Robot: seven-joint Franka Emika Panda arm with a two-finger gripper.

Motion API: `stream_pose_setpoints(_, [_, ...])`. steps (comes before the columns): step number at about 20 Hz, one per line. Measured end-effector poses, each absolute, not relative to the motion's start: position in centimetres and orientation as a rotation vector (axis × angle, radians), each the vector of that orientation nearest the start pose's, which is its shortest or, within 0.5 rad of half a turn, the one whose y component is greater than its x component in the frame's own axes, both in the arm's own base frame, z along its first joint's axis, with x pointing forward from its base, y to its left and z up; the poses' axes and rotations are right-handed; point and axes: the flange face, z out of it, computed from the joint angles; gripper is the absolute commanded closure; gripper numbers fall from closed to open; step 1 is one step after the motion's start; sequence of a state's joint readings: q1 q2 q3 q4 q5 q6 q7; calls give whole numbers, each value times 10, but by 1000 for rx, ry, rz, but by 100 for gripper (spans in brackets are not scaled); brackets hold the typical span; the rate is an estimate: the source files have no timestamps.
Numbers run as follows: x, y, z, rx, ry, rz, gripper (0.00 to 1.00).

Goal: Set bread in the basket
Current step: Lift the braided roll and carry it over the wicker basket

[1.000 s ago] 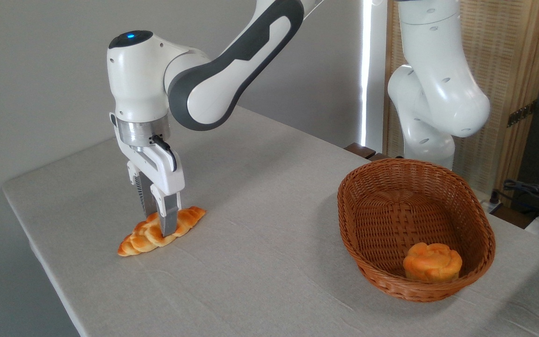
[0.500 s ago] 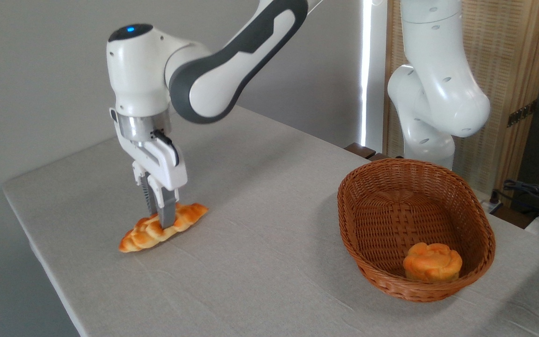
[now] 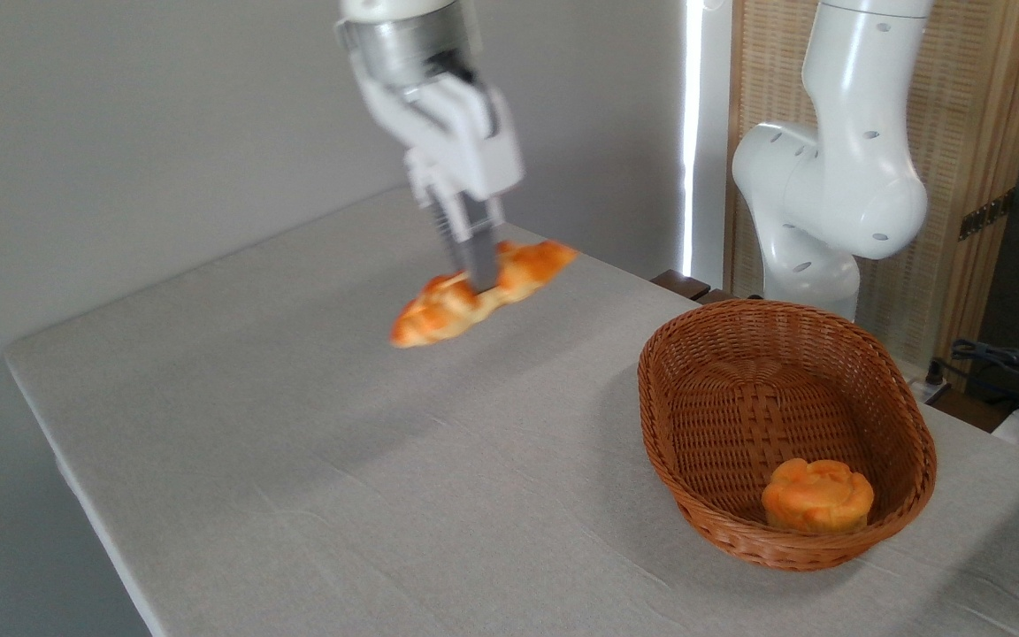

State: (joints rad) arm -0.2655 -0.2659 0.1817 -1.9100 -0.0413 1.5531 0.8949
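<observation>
The bread [image 3: 439, 310], a long braided golden-orange loaf, hangs in the air well above the table, tilted with its right end higher. My gripper [image 3: 477, 281] is shut on its middle, fingers pointing down, and looks motion-blurred. The basket [image 3: 722, 354], an oval brown wicker one, stands on the table to the right of the loaf and lower in the picture. The loaf is left of the basket's rim, not over it.
A round orange bun [image 3: 817, 495] lies inside the basket at its near end. The arm's white base [image 3: 828, 195] rises behind the basket. Grey cloth covers the table [image 3: 297, 460]; cables lie at the far right edge [image 3: 1005, 363].
The bread has been lifted off the table and carried up and to the right, toward the basket, held in the gripper. The basket and bun have not moved.
</observation>
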Motion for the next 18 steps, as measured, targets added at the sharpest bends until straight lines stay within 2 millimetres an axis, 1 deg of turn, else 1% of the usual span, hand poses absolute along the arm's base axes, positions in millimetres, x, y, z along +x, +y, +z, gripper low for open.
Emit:
stream_pose_setpoints(2, [432, 5, 607, -2889, 1592, 83, 100])
stream_pose_setpoints(4, [397, 41, 607, -2897, 1603, 134, 100])
stream_pose_setpoints(5, [383, 52, 606, -2889, 1614, 166, 100])
stream_pose_setpoints(7, [362, 70, 601, -2847, 1680, 237, 99])
stream_pose_setpoints(8, [354, 79, 597, -2828, 1713, 271, 99])
stream_pose_setpoints(9, [348, 89, 592, -2824, 1726, 284, 89])
stream_pose_setpoints(11, [336, 110, 582, -2852, 1729, 281, 80])
stream_pose_setpoints(12, [331, 119, 575, -2875, 1731, 279, 70])
stream_pose_setpoints(13, [327, 125, 566, -2892, 1742, 287, 69])
stream_pose_setpoints(15, [323, 126, 546, -2912, 1765, 337, 57])
stream_pose_setpoints(17, [321, 126, 526, -2931, 1797, 388, 54])
stream_pose_setpoints(18, [321, 128, 517, -2948, 1811, 401, 51])
